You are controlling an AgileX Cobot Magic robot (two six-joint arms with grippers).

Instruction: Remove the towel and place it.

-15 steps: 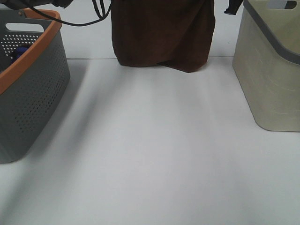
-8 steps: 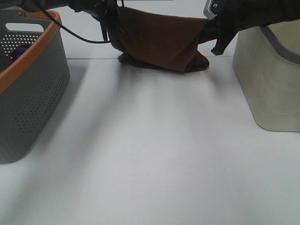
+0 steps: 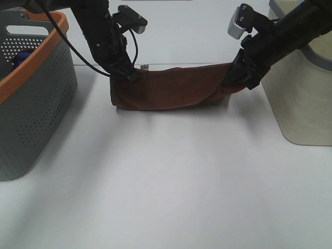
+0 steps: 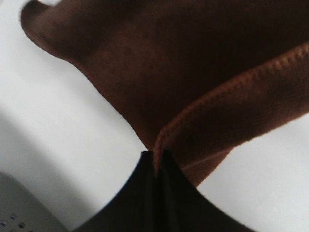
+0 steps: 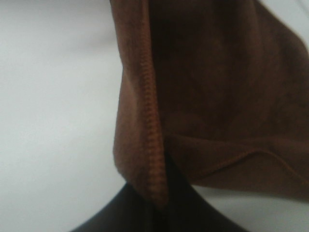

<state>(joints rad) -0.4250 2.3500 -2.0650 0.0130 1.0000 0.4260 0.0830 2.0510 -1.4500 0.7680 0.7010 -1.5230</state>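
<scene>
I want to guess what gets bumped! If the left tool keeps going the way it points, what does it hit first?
Probably the white table. The left tool points down, pinching the towel corner, with tabletop apparently close beneath, though depth is hard to judge.

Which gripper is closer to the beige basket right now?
Right. The right gripper pinches the towel right beside the beige basket; the left gripper holds the towel's other end, nearer the grey basket.
</scene>
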